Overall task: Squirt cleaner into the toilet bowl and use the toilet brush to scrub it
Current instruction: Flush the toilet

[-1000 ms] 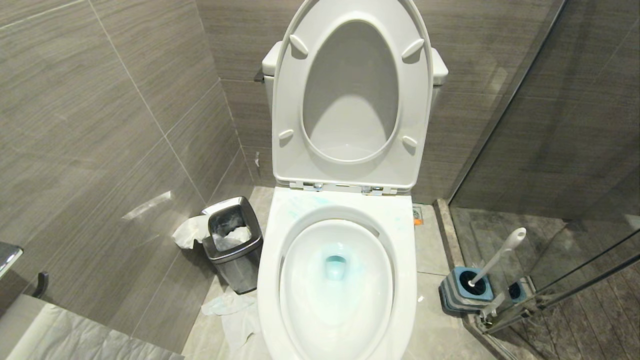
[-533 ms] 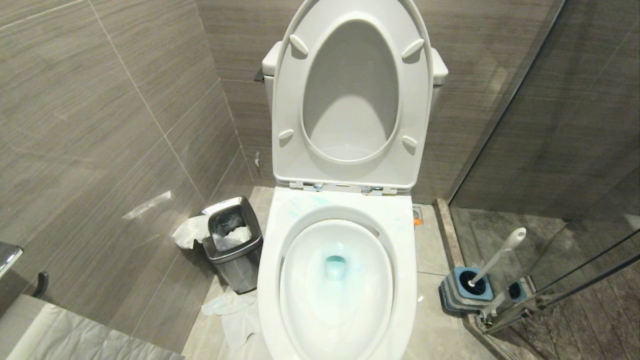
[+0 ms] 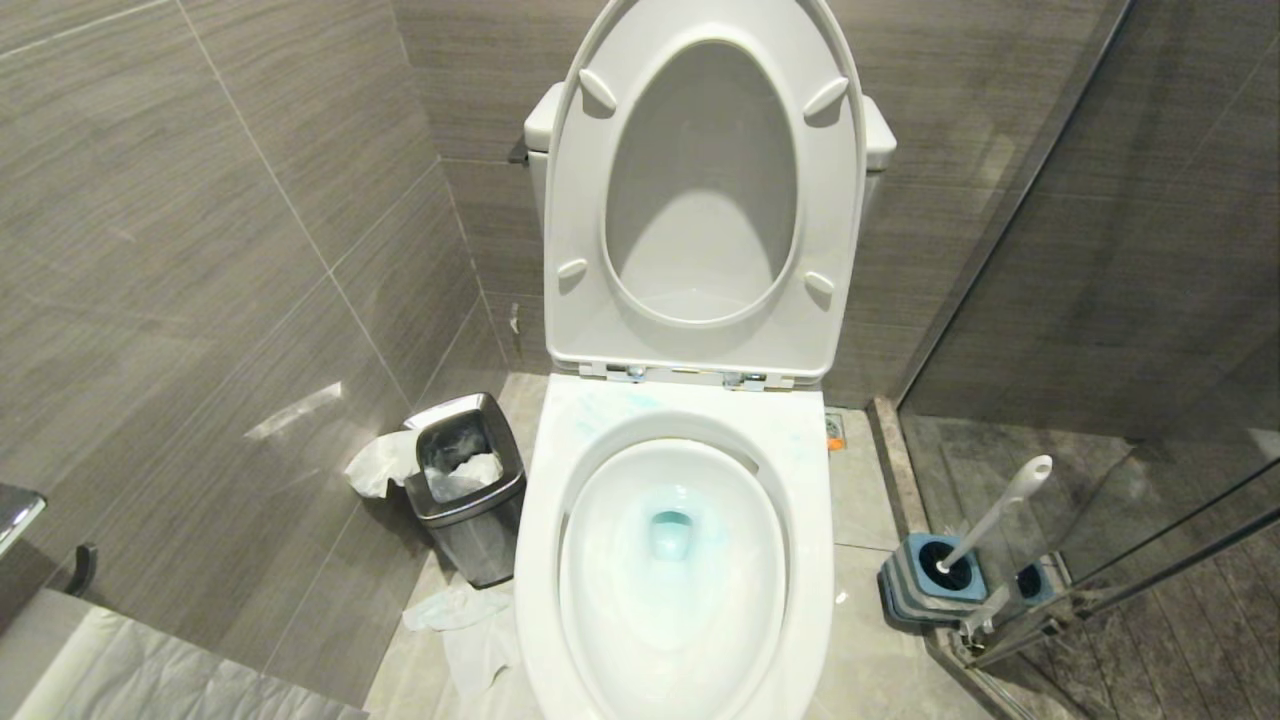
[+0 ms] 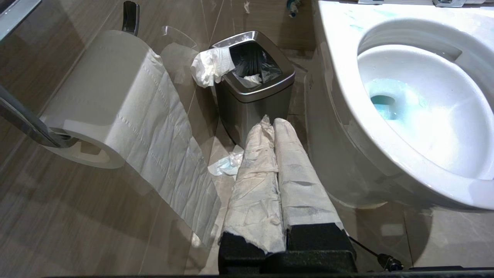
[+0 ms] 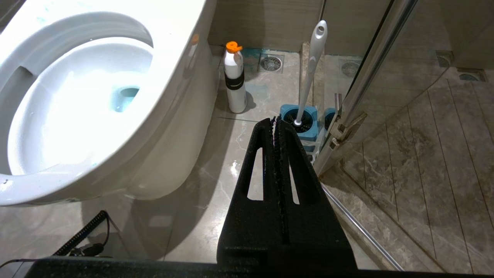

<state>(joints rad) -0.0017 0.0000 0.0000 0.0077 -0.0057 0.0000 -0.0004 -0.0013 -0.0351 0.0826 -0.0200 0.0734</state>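
**Both grippers shut, brush parked in holder**

My left gripper (image 4: 273,123) is held back in front of the toilet bowl (image 3: 540,560), to the left, fingers (image 4: 254,185) wrapped in white paper and pressed together, holding nothing. It points toward the small steel bin (image 4: 251,96), which stands on the floor just left of the bowl near the wall; crumpled tissue (image 4: 210,67) hangs over the bin's rim and more tissue lies on the floor in front of it. A toilet paper roll (image 4: 96,100) hangs on a chrome holder on the left wall, w/ a long sheet trailing down.

My right gripper (image 5: 276,120) is also held back in front of the bowl, to the right, black fingers closed tight together, empty. It points at the toilet brush (image 5: 310,73), which stands tilted in its blue-and-grey holder (image 3: 925,590) on the floor right of the bowl, by the glass shower door's edge (image 5: 370,77). Brush & gripper are apart, no contact.

A white cleaner bottle w/ orange cap (image 5: 235,83) stands upright on the floor betw. the bowl's base and the brush holder, near the back wall, just in front of a floor drain (image 5: 271,63).

Seat and lid (image 3: 700,190) are raised. Bowl water is tinted blue-green, w/ faint teal smears on the rim's back edge.
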